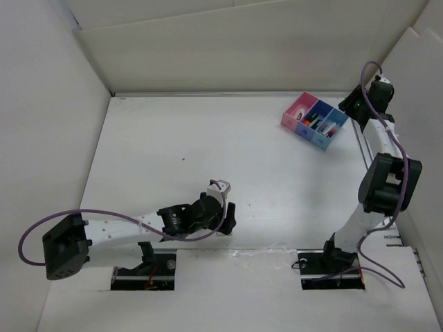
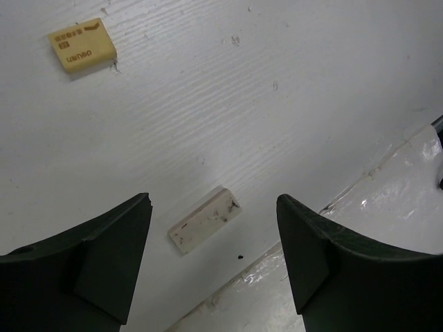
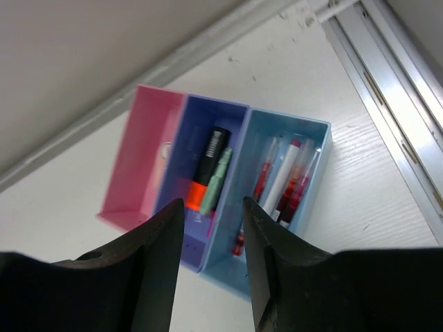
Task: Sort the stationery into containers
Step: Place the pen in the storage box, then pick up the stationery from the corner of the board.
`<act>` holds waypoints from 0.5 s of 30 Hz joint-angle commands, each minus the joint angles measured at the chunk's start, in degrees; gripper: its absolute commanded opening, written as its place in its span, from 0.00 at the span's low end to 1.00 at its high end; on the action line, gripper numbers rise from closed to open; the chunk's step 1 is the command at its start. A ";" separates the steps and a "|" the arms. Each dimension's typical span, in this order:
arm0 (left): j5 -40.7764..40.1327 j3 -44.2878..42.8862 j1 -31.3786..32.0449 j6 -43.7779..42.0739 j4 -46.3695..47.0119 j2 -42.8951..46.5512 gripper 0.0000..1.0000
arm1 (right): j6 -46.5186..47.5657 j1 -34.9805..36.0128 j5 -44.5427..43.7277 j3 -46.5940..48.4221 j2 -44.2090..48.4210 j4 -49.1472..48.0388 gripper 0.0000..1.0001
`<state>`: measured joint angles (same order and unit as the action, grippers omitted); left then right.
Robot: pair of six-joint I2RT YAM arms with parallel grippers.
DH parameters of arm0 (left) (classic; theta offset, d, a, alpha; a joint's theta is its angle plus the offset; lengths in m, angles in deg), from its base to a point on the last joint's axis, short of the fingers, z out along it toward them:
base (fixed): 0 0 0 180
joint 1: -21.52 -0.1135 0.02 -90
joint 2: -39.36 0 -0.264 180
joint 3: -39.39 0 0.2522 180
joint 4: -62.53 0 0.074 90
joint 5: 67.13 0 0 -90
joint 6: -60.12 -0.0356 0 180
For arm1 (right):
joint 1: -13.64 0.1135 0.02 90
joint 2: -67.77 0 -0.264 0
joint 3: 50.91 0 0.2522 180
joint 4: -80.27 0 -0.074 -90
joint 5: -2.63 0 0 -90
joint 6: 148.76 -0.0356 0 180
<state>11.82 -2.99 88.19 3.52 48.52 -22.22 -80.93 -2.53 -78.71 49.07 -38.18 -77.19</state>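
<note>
**Left arm.** Your left gripper (image 2: 213,202) is released: jaws wide apart, nothing held. It hangs low over the white table (image 2: 291,83), near the front edge.
- A small off-white rectangular eraser block (image 2: 205,220), smudged with dark marks, lies flat on the table between the two fingers (image 2: 104,270). It touches neither.
- A yellow rectangular eraser block (image 2: 83,45) with printed lettering lies flat farther out, well apart from the off-white one.
- A strip of glossy clear film (image 2: 387,200) runs along the table near the off-white eraser.

**Right arm.** Your right gripper (image 3: 212,207) is also released: jaws parted, empty. It hovers by the three-compartment plastic tray (image 1: 315,119), which sits at the far right of the table near the back wall. The wrist view looks down into the tray.
- Pink bin (image 3: 135,173), at one end: a small white item lies inside.
- Dark blue bin (image 3: 197,121), in the middle: a short orange marker with a black cap (image 3: 211,159) and a pale green marker (image 3: 220,176) lie side by side.
- Light blue bin (image 3: 320,149), at the other end: several thin red pens (image 3: 291,194) lie along its length.

Both erasers lie on the table outside the tray, well apart from it.
</note>
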 commanded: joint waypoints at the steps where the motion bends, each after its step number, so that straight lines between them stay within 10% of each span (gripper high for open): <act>1: -1.51 -1.61 3.44 -0.63 -2.91 -2.21 0.69 | -0.59 2.27 -0.32 -2.97 10.21 -2.97 0.45; 15: -20.58 -13.65 17.52 10.97 -18.99 -19.17 0.65 | 2.22 20.56 -6.29 -21.88 33.25 0.01 0.42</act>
<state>-3.28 -13.81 105.57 10.63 34.73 -39.82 -80.21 17.32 -82.22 27.89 -7.30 -77.96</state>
